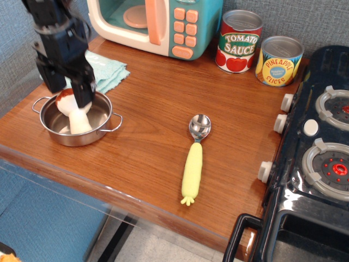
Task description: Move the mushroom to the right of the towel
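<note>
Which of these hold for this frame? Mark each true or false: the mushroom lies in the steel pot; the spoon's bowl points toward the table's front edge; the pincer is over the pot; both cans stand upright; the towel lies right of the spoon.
1. The mushroom lies in the steel pot. True.
2. The spoon has its bowl toward the table's front edge. False: the bowl points toward the back, the yellow handle toward the front.
3. The pincer is over the pot. True.
4. The tomato sauce can and pineapple can stand upright. True.
5. The towel lies right of the spoon. False: it is at the far left, behind the pot.
</note>
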{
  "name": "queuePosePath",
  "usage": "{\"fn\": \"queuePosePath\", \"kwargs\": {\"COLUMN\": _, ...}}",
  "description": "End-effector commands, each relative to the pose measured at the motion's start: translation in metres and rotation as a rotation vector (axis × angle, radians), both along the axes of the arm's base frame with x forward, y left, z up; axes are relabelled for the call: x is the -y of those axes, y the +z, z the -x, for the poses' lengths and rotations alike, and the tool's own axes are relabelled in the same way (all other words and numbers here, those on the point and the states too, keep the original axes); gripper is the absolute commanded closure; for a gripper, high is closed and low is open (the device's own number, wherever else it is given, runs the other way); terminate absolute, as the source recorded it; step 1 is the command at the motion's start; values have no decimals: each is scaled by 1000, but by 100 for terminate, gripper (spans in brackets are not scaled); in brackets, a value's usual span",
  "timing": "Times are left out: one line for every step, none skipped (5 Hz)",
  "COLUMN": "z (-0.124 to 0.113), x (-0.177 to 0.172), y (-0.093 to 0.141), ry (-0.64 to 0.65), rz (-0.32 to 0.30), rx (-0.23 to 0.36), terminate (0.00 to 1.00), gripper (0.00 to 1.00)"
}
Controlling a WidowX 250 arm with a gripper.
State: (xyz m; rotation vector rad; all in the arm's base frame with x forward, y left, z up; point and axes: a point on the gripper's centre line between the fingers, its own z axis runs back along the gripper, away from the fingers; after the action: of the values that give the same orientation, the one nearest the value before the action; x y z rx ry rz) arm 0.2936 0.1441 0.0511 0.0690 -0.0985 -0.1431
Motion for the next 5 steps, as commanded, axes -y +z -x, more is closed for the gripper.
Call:
{"fn": "queuePosePath", "kwargs": {"z": -14, "x": -3, "y": -2, "ry": 9, "rz": -43, "rx": 15, "terminate": 0, "gripper": 0}}
{"fn": "queuePosePath", "kwargs": {"z": -15, "x": 1, "y": 1, "ry": 1, "rz": -42, "rx": 22, "terminate": 0, "gripper": 100}}
{"fn": "queuePosePath", "kwargs": {"z": -15, "x": 7, "y": 15, "ry": -20, "rz": -29, "rx": 49, "terminate": 0, "gripper": 100}}
{"fn": "queuePosePath", "kwargs": {"z": -18, "x": 12, "y": 54, "ry": 3, "rz": -3, "rx": 109, "terminate": 0, "gripper": 100}}
{"fn": "queuePosePath", "kwargs": {"z": -38, "x": 18, "y": 78, "ry": 8, "rz": 74, "rx": 122, "terminate": 0, "gripper": 100}}
